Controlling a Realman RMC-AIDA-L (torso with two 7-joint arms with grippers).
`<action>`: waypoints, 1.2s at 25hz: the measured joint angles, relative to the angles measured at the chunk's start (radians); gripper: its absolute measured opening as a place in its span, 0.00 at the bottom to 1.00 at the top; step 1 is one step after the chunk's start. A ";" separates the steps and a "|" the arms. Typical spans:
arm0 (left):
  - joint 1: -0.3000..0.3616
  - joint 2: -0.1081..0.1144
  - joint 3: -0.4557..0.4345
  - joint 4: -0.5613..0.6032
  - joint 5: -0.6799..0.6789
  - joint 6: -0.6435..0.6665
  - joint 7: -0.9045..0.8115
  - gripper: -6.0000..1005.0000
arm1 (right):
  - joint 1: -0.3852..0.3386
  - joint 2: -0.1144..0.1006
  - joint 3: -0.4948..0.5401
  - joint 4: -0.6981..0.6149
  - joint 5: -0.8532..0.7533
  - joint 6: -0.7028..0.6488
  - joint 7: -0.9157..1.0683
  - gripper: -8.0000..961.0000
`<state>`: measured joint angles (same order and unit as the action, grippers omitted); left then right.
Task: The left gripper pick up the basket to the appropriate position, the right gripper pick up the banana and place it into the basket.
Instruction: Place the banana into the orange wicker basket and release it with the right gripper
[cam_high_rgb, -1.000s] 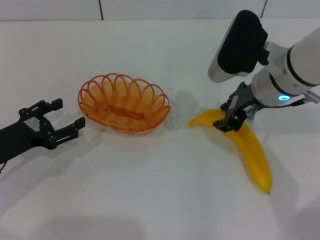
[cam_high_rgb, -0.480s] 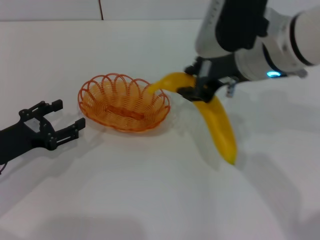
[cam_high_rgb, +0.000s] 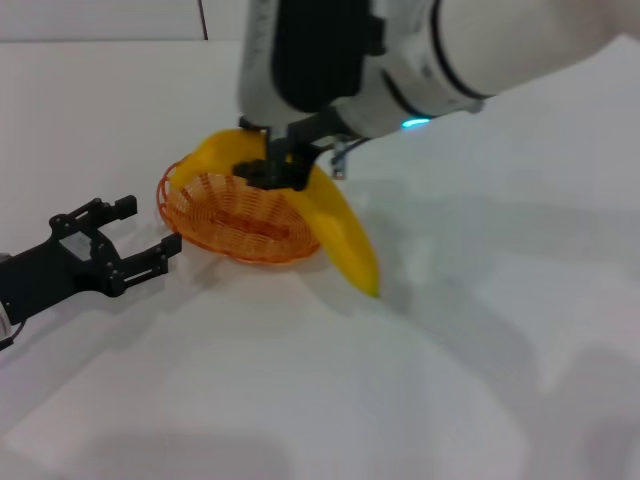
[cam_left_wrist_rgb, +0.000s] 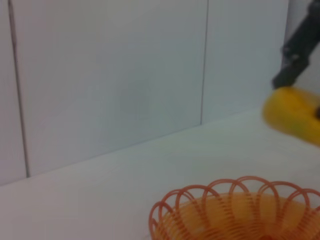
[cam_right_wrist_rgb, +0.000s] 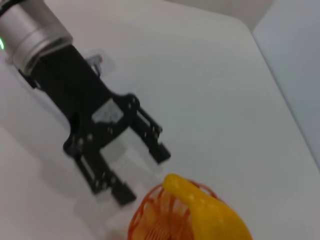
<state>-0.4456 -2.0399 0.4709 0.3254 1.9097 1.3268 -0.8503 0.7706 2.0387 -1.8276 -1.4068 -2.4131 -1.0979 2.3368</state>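
Above the basket (cam_high_rgb: 243, 217) hangs the banana (cam_high_rgb: 320, 213), and my right gripper (cam_high_rgb: 278, 167) is pinching it near its upper end. My right fingers are closed on the yellow skin. The banana is tilted. Its top end sits over the far left part of the basket rim, and its long body slants down across the right side of the basket. Its low tip points at the table (cam_high_rgb: 480, 350) just past the basket's right edge. It looks like the tip is off the table, but I cannot be sure from here.

The basket sits flat on the white table. It is orange, with loops all around its rim.

My left gripper (cam_high_rgb: 132, 243) is low by the table, just beside the basket's left side and not touching it. Its fingers are spread apart with nothing between them.
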 joint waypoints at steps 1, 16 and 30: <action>-0.003 0.000 0.000 -0.006 0.000 -0.001 0.006 0.80 | 0.011 0.000 -0.013 0.020 0.000 0.031 0.002 0.48; -0.016 0.000 0.002 -0.037 0.002 -0.019 0.037 0.79 | 0.158 0.009 -0.168 0.275 0.002 0.277 0.040 0.48; -0.024 0.000 0.009 -0.040 0.002 -0.027 0.037 0.79 | 0.182 0.011 -0.196 0.314 -0.002 0.297 0.041 0.48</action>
<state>-0.4699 -2.0402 0.4802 0.2853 1.9113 1.3000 -0.8129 0.9529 2.0494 -2.0240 -1.0932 -2.4154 -0.8009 2.3776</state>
